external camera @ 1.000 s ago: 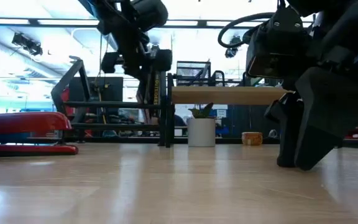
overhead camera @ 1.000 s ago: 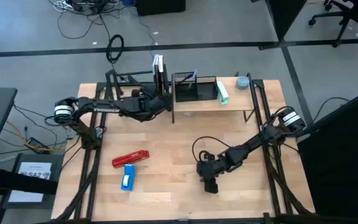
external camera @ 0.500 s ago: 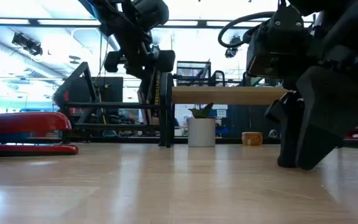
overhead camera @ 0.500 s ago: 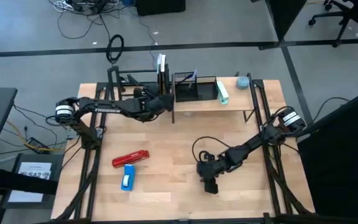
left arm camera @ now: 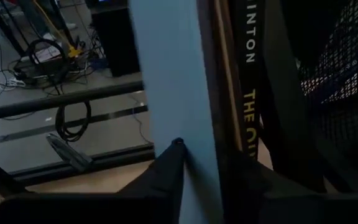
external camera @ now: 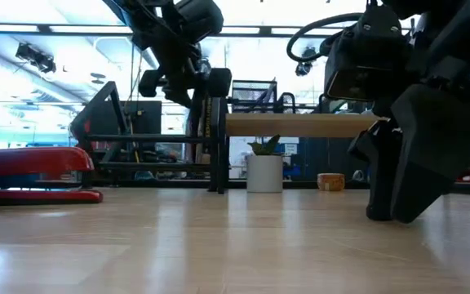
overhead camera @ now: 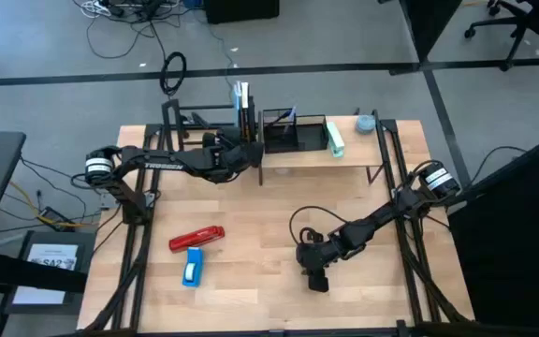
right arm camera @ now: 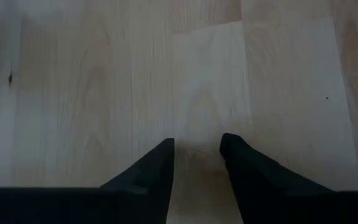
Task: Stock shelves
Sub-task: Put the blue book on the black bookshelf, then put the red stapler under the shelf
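Left gripper: you see it clamped on an upright book at the right end of the black tube-frame rack.
Rack position: rear left of the table, touching the wood-top shelf.
Right gripper: fingers narrowly parted, holding nothing, pointed down at bare tabletop, front right.
Red stapler: front left, beside a blue object.

Bright ceiling light is washing out the low view's background and silhouetting the dark arms; the pale blue book cover is blurring up close.
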You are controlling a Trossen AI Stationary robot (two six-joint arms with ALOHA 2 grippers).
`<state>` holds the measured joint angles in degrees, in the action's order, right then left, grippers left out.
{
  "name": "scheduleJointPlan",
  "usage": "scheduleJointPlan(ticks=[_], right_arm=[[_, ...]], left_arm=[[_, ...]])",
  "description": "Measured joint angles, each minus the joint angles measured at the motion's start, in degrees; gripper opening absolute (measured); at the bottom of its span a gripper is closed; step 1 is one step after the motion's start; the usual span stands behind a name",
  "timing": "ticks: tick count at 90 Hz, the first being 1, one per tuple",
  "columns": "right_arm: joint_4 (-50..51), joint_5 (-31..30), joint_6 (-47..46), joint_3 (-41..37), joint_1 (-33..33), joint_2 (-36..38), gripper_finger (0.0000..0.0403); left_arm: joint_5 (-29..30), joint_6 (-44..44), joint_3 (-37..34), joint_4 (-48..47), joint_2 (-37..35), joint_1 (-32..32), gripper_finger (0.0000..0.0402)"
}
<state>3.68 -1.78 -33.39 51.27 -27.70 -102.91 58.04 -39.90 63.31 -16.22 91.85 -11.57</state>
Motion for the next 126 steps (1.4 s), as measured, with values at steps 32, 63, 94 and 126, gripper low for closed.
scheduleJointPlan(ticks=[32, 63, 94, 126], right_arm=[[0.0, -0.02, 0.02, 0.0, 0.0, 0.0, 0.0121], [0.0, -0.02, 0.02, 0.0, 0.0, 0.0, 0.0121], [-0.04, -0.04, 0.02, 0.0, 0.0, 0.0, 0.0121], [-0.11, -0.15, 0.02, 0.02, -0.44, 0.0, 0.0121]], left_arm=[[-2.07, 2.74, -0.11, -0.18, -2.16, 0.11, 0.0153], [-2.78, 5.47, -0.11, 0.42, -3.1, 0.11, 0.0153], [-3.24, 14.13, 8.87, -2.81, -3.1, 0.43, 0.0153], [-2.79, 17.38, 16.98, -6.74, -3.1, 1.2, 0.0153]])
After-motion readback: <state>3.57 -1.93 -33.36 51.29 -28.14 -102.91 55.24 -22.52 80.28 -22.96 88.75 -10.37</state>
